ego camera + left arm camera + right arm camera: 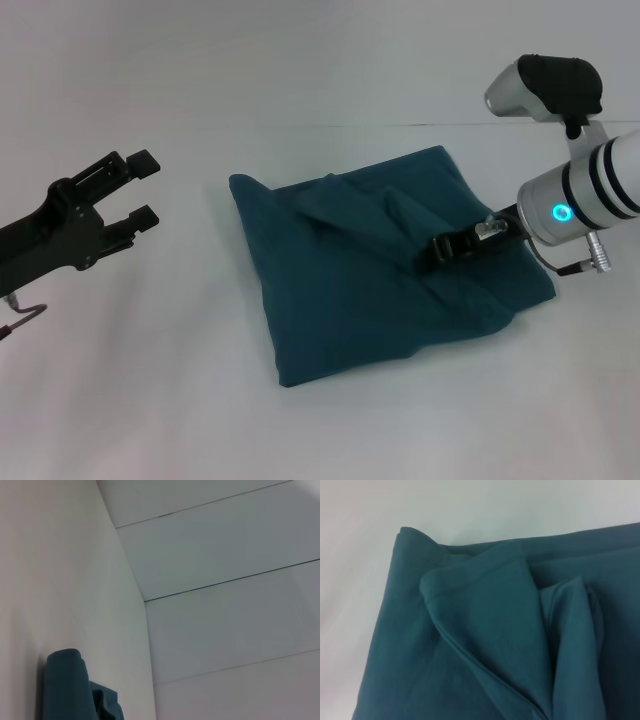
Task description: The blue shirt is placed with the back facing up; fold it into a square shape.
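Note:
The blue shirt (350, 300) lies on the white table, folded into a rough square with a sleeve flap and creases on top. It fills the right wrist view (470, 645), and a corner of it shows in the left wrist view (65, 690). My right gripper (442, 252) reaches in from the right and sits low over the shirt's right part, at the folded flap. My left gripper (145, 188) is open and empty, held above the table well to the left of the shirt.
The white table (150, 380) runs all around the shirt. A thin seam line (400, 125) crosses the table behind the shirt.

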You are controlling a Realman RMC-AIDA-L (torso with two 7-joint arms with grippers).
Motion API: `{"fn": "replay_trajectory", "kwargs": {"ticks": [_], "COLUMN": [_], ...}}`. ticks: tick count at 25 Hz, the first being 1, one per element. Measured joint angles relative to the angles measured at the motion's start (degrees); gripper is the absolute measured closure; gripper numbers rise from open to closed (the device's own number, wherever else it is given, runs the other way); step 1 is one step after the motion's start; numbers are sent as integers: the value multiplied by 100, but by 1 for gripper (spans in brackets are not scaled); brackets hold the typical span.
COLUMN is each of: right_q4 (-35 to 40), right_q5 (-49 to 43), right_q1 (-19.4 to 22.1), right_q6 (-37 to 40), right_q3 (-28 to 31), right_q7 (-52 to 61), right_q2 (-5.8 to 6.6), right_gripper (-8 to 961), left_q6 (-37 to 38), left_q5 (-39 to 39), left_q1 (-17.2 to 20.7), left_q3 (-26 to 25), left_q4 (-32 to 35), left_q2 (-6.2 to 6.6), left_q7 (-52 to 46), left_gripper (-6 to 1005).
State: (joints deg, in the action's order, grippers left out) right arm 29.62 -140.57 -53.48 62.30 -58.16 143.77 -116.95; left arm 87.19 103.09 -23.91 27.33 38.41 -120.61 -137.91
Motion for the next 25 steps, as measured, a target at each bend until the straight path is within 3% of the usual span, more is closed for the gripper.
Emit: {"fn": "replay_trajectory", "kwargs": {"ticks": [4, 19, 25], "right_q4": [115, 1998, 1854], "right_q5": [37, -93, -442], "right_q1": [87, 429, 499], "right_q6": [9, 910, 805], "right_q3": [44, 273, 312], "right_q7": [40, 520, 652], "right_q2": [20, -19, 10], "right_gripper": [861, 872, 873], "left_q6": [0, 16, 3], "left_q5": [0, -59, -82], "left_q1": [0, 0, 0], "left_q3": [0, -76, -81], "left_q4": [0, 1, -3], "left_q2": [-5, 3, 3], "left_q7": [1, 35, 45], "left_gripper": [66, 70, 74]}}
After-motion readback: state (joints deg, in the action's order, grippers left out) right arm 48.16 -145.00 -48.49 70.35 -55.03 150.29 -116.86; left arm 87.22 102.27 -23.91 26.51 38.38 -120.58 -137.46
